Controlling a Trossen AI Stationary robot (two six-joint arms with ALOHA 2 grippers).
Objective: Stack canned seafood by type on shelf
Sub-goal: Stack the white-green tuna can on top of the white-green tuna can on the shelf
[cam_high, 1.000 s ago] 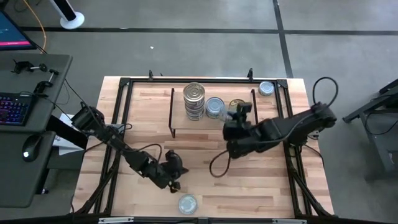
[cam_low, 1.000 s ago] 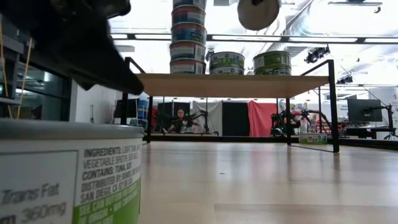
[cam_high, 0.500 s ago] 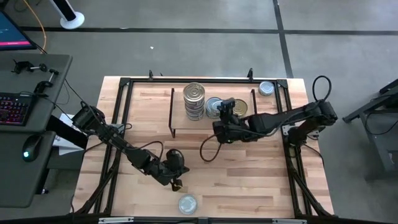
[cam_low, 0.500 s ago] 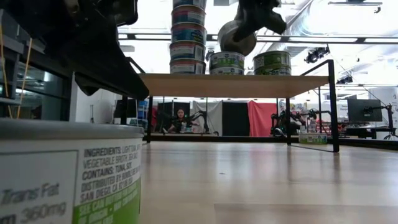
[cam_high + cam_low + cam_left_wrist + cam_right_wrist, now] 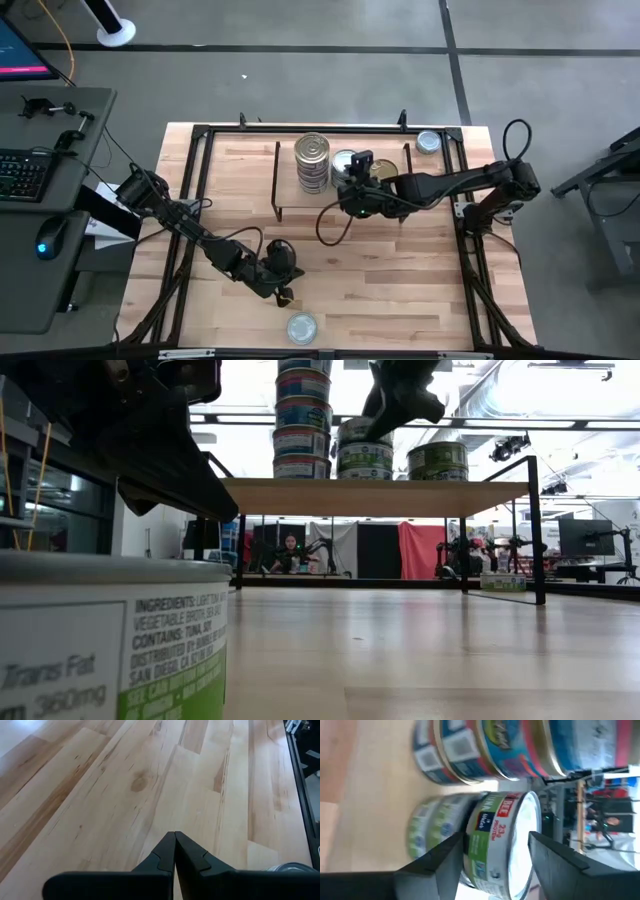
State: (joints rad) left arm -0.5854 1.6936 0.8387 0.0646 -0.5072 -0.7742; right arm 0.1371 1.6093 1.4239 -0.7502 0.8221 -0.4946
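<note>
On the shelf (image 5: pixel 300 205) stand a tall stack of cans (image 5: pixel 312 160), a middle stack of green-labelled cans (image 5: pixel 365 460) and a gold-lidded can (image 5: pixel 385 170). My right gripper (image 5: pixel 496 837) is open above the middle stack, one finger on each side of the stack's top can (image 5: pixel 500 840). That can rests on the green can beneath it. My left gripper (image 5: pixel 174 837) is shut over bare table near the front edge. A loose can (image 5: pixel 301 327) stands beside it. My right gripper has a finger (image 5: pixel 452 850) by the base edge of the top can (image 5: pixel 475 845) and another by its lid. It slants down from the table's right. Whether either finger touches the can, I cannot tell.
Another can (image 5: pixel 428 141) stands on the table at the far right corner, outside the shelf. A black frame (image 5: pixel 200 135) runs round the tabletop. The near can's label (image 5: pixel 110 640) fills the left of the low view.
My right gripper has carried a green-labelled can toward the table's far left, down to the shelf, rolling its wrist. The can, first high and tilted above the shelf, now sits on the middle can.
</note>
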